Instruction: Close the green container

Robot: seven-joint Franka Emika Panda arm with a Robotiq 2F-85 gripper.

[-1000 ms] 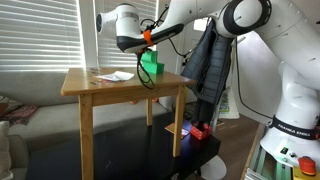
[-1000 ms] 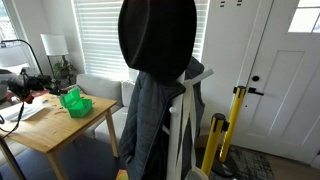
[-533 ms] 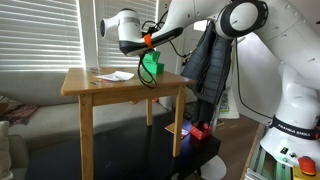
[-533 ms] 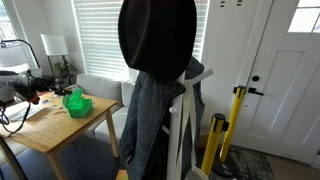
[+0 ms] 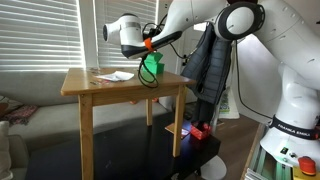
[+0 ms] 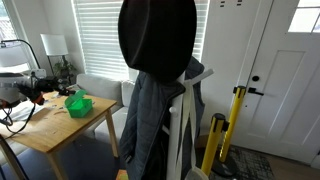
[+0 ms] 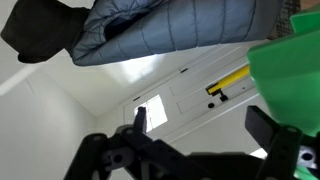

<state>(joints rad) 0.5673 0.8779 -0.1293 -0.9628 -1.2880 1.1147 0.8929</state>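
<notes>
Wrist view: hand (image 7: 198,118) spread wide, gripping nothing.
At that picture's right edge the green container (image 7: 290,65) sits just beside one finger (image 7: 262,125); contact cannot be told. In both exterior views it stands on the wooden desk (image 5: 90,84), the hand close by; white papers (image 5: 115,75) lie near.

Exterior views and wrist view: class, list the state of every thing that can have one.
green container: on wooden table, lid appears raised, not closed.
hand: open, gripping nothing.
white door: shut.
window blinds: lowered.
jacket: hanging up.
</notes>
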